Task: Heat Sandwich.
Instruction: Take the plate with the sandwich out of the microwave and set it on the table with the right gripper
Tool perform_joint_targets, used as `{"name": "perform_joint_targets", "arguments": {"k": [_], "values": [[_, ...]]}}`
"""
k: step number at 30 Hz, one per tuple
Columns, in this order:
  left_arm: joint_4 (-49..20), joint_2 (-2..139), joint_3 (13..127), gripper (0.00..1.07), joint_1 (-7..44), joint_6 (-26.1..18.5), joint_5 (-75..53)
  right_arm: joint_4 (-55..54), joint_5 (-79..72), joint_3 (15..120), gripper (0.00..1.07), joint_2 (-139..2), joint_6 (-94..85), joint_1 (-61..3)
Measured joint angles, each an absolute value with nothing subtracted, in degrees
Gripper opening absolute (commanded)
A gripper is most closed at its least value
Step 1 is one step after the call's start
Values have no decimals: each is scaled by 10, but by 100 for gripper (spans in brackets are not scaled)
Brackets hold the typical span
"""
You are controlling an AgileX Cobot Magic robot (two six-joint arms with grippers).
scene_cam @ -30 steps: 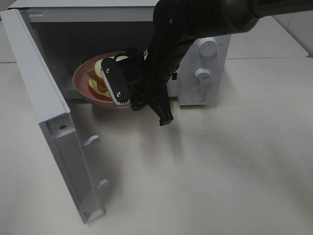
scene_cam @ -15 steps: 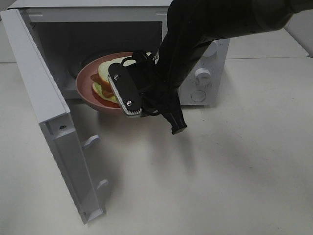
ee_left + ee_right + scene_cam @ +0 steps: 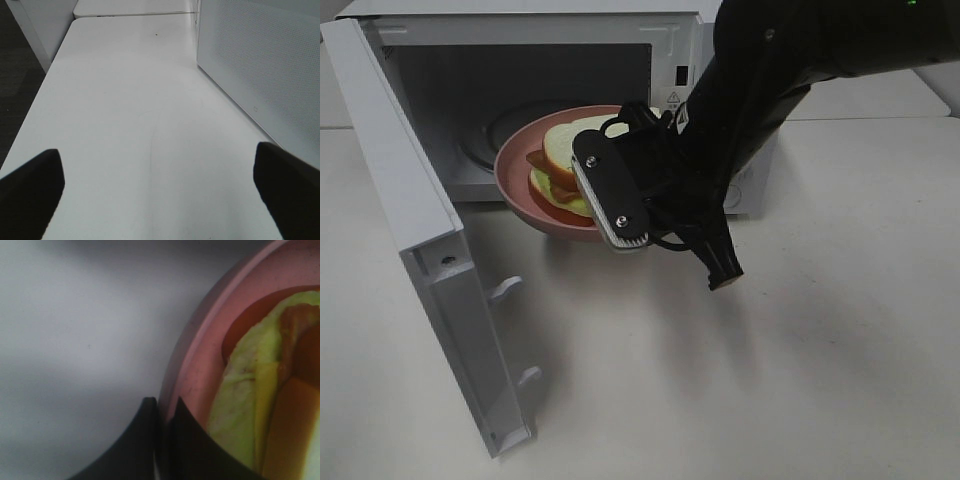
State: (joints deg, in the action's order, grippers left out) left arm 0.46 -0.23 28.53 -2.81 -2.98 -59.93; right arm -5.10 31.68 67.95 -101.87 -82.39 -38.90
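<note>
Your right claw is clamped on the round pink plate's right rim; the white-bread sandwich lies just left of it.

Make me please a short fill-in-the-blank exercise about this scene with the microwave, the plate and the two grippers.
1. The right gripper is shut on the rim of the pink ____.
2. The sandwich lies on a plate in front of the microwave, whose door is ____.
3. The left gripper is ____ and holds nothing.

Missing words: plate; open; open
</note>
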Motion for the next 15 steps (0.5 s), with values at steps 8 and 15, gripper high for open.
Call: {"name": "perform_joint_targets", "arguments": {"k": [8,15], "values": [[5,-2,285,98,-28,-30,-599,-50,316,619,0,-967,-821,-389],[5,-2,285,98,-28,-30,-599,-50,295,547,0,-903,-821,-389]]}}
